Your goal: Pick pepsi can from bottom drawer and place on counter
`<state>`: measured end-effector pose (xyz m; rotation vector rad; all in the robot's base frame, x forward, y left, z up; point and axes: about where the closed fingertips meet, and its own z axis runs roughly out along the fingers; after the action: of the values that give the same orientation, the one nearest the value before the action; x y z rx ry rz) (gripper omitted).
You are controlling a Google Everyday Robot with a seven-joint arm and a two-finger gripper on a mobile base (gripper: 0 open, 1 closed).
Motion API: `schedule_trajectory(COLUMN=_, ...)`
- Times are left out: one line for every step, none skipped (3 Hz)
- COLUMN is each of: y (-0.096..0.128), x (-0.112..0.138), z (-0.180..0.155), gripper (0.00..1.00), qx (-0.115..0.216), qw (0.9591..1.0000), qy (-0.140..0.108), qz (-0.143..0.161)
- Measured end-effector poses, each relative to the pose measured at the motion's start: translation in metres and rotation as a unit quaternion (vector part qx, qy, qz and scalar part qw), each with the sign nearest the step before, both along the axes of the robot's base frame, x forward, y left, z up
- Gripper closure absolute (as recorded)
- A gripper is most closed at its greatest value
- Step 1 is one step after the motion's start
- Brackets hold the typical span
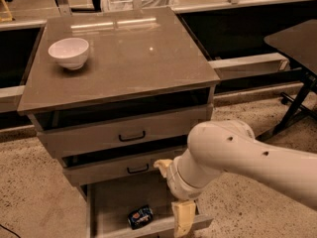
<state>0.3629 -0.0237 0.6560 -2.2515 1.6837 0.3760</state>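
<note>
The pepsi can (140, 216) lies on its side on the grey floor of the pulled-out bottom drawer (110, 202), near its front edge. My gripper (173, 191) hangs over the drawer's right side, just right of the can and apart from it. Its cream fingertips (183, 217) stand spread apart with nothing held. My white arm comes in from the right and hides the drawer's right part. The counter (129, 58) is the cabinet's glossy grey-brown top, above.
A white bowl (69, 52) stands on the counter's back left. The two upper drawers with black handles (132, 136) stand slightly ajar. A dark table (297, 38) with black legs is at the right. The floor is speckled.
</note>
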Motion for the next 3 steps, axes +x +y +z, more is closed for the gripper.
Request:
schedule_trajectory(y=0.010, x=0.009, z=-0.022, gripper=0.00, qx=0.007, qw=0.9997, qy=0.021, qz=0.013)
schedule_trajectory(y=0.018, x=-0.014, z=-0.133, gripper=0.00, qx=-0.006, qw=0.9977, qy=0.065, qz=0.018)
schedule_trajectory(y=0.026, x=-0.014, z=-0.202, gripper=0.00, qx=0.000, qw=0.9985, qy=0.054, qz=0.012)
